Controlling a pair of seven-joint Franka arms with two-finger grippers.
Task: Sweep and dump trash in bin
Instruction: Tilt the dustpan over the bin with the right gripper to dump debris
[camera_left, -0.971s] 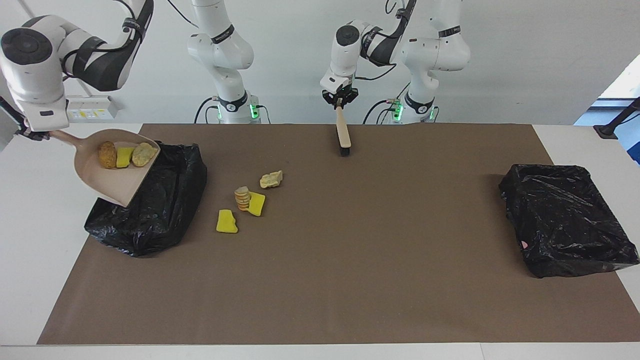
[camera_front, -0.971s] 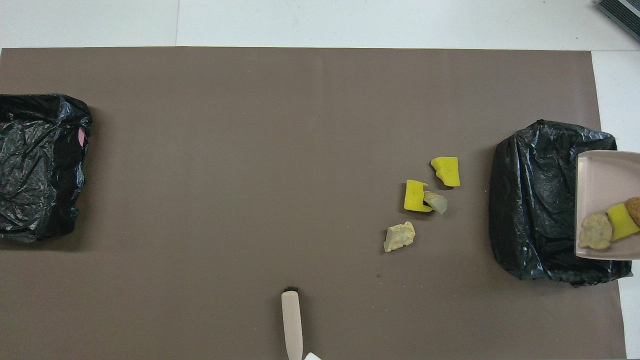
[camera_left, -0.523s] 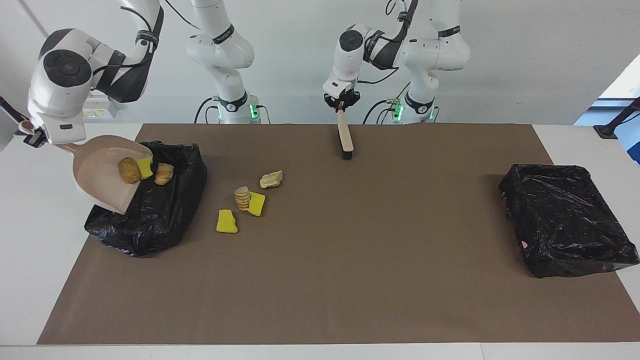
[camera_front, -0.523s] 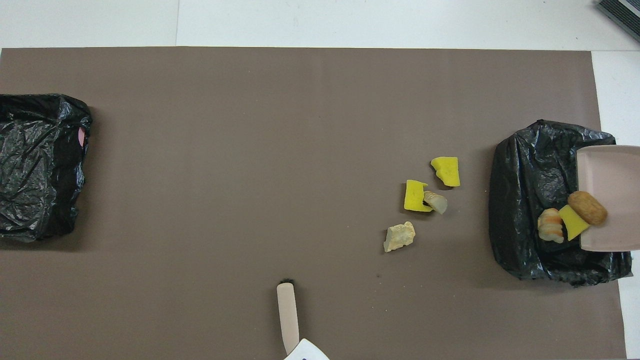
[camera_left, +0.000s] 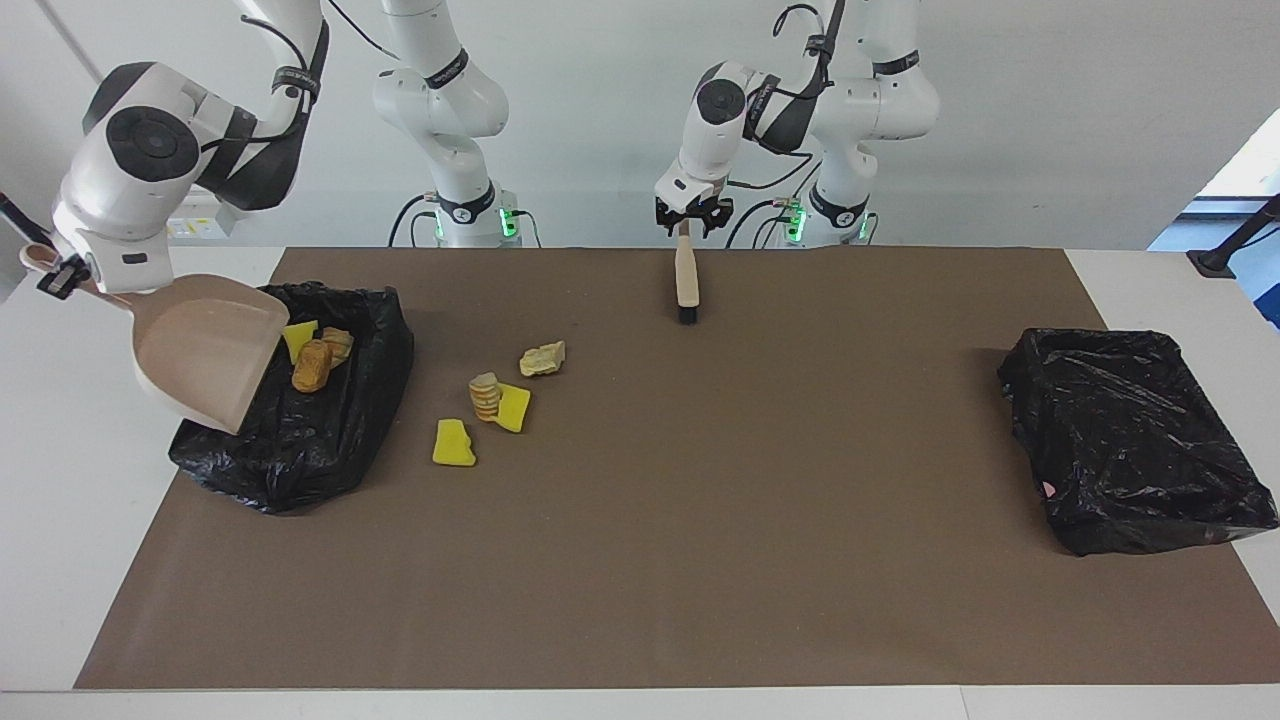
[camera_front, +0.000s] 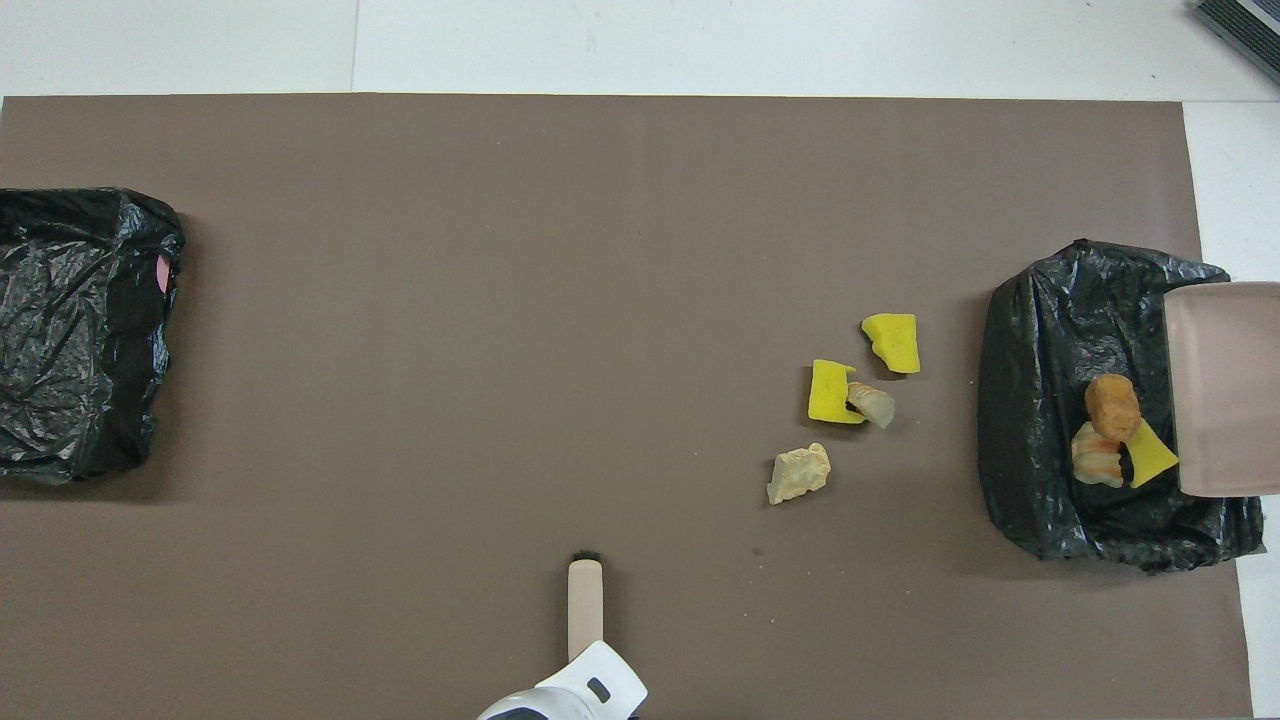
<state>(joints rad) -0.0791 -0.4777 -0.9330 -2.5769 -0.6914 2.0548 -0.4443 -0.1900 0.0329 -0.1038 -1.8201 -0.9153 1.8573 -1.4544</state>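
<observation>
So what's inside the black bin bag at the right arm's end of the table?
Three scraps lie in the bin bag: a yellow sponge chunk and two orange-brown lumps. The tilted dustpan covers part of its opening.

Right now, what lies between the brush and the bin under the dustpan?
Four scraps, best in the overhead view: yellow chunk, second yellow chunk, beige lump touching it, pale lump.
</observation>
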